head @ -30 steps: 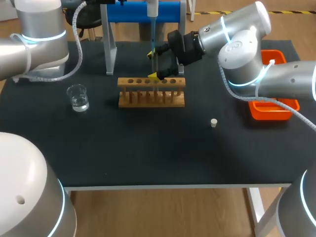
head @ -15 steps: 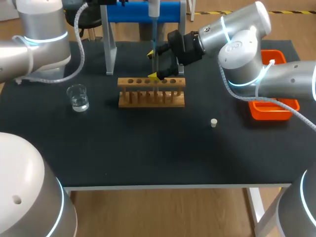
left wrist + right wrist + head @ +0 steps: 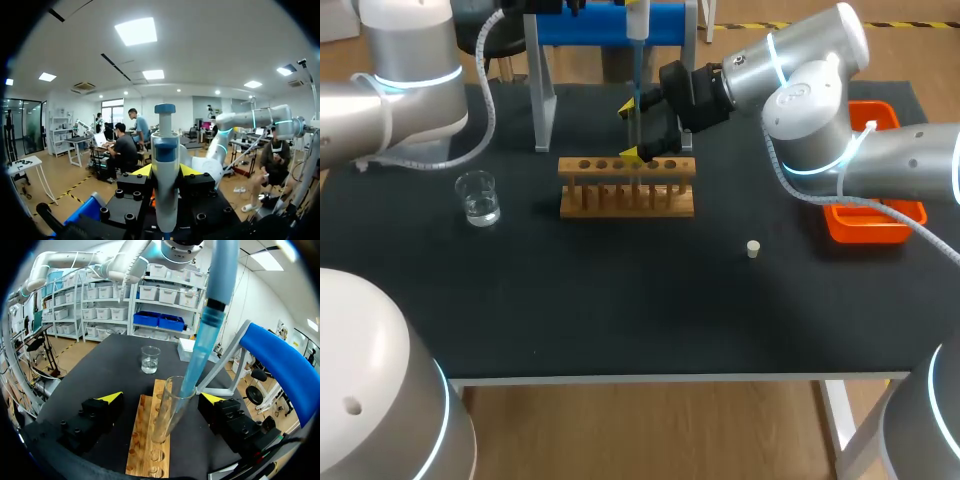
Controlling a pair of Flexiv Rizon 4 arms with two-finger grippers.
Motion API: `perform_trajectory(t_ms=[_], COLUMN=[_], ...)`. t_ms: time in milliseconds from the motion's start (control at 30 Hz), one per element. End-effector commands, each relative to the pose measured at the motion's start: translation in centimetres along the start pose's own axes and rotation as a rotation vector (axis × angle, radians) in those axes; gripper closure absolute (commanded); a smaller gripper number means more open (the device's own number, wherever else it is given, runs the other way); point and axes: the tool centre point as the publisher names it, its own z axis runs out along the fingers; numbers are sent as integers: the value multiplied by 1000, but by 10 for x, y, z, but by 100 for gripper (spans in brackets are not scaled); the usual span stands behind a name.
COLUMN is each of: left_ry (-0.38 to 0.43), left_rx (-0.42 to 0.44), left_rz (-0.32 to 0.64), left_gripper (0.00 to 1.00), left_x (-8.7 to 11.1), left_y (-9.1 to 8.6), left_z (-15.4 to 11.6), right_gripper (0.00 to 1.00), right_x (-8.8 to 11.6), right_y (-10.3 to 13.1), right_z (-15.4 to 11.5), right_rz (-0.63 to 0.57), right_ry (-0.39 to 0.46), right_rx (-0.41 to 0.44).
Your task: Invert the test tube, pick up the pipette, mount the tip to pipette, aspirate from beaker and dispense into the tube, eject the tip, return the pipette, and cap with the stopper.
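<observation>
Dispense step, likely: left gripper (image 3: pixel 165 172) clamped on pipette (image 3: pixel 165 150), tip (image 3: pixel 194 372) inside test tube (image 3: pixel 167 412) in rack (image 3: pixel 626 187). Right gripper (image 3: pixel 161 398) fingers apart, flanking tube. Next: lift clear, eject tip. Stopper (image 3: pixel 753 249) at rack's 4 o'clock.

— Where do your cameras sit?
— My head camera is high behind me, looking down on the whole bench (image 3: pixel 620 300). My left wrist faces the room, the pipette (image 3: pixel 165 165) close before it. My right wrist, low and close, faces left along the rack (image 3: pixel 145 440) toward the beaker (image 3: pixel 150 359).
— Shared?
— Head and right wrist both show rack, beaker, pipette.
</observation>
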Motion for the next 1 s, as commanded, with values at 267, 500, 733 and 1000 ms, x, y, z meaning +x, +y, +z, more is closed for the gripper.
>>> perform_trajectory(t_ms=[267,500,733,1000], left_ry=[-3,-24,-29,-23], left_rx=[-20,-40,-36,-22], left_rz=[2,10,19,25], left_gripper=[100,100,100,100], left_x=[2,2,0,0], left_y=[3,4,4,8], left_z=[-2,-6,-7,-5], right_gripper=[0,0,0,0], right_x=[-1,-1,-1,-1], right_y=[0,0,0,0], right_z=[-1,-1,-1,-1], right_rz=[0,0,0,0], right_ry=[3,3,3,3], right_rx=[2,2,2,2])
